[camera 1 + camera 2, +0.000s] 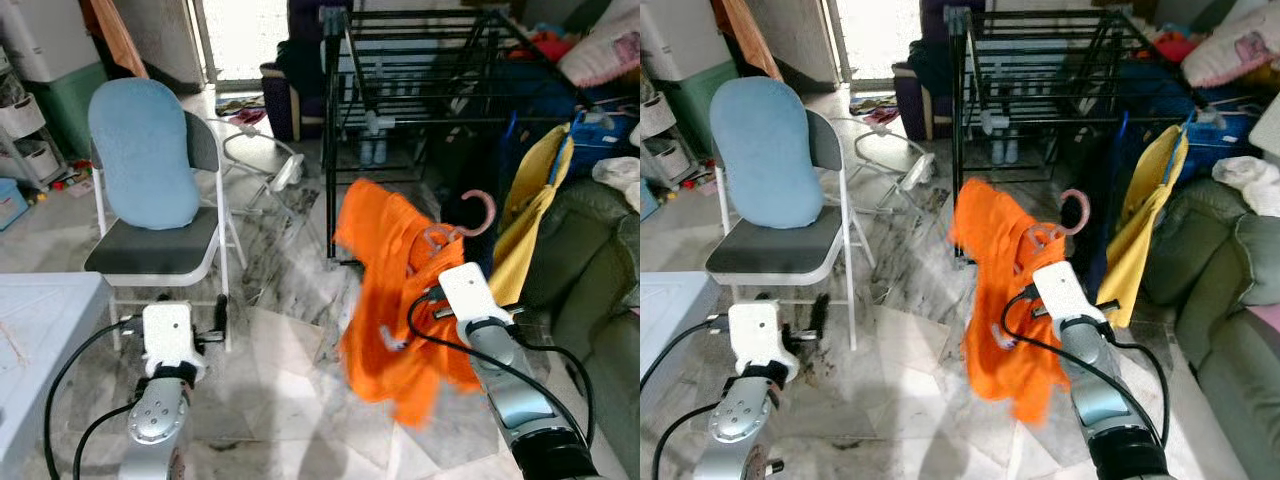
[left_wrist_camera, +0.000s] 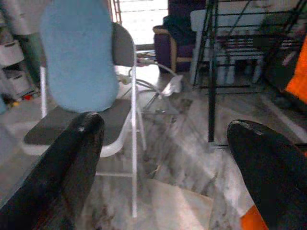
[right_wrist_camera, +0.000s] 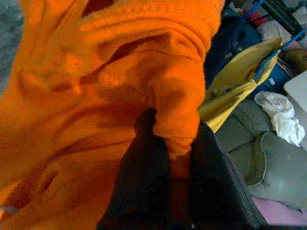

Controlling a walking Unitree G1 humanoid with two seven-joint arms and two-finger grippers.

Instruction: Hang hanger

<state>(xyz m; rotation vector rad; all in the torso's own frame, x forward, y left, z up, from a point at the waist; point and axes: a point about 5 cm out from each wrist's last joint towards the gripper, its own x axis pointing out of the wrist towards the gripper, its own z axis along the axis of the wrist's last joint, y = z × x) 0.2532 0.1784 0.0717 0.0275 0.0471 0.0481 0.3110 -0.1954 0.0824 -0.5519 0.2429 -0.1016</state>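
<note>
hanger (image 1: 470, 222): mostly buried in orange shirt (image 1: 390, 300) (hook shows) | shirt: motion-blurred, lower hem

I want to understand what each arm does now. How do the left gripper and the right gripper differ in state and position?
The left gripper is open and holds nothing, while the right gripper is shut on the orange shirt. The left gripper points toward the folding chair; the right gripper is near the black drying rack, with the pink hanger hook sticking up from the shirt. Both have two black fingers on silver arms.
</note>
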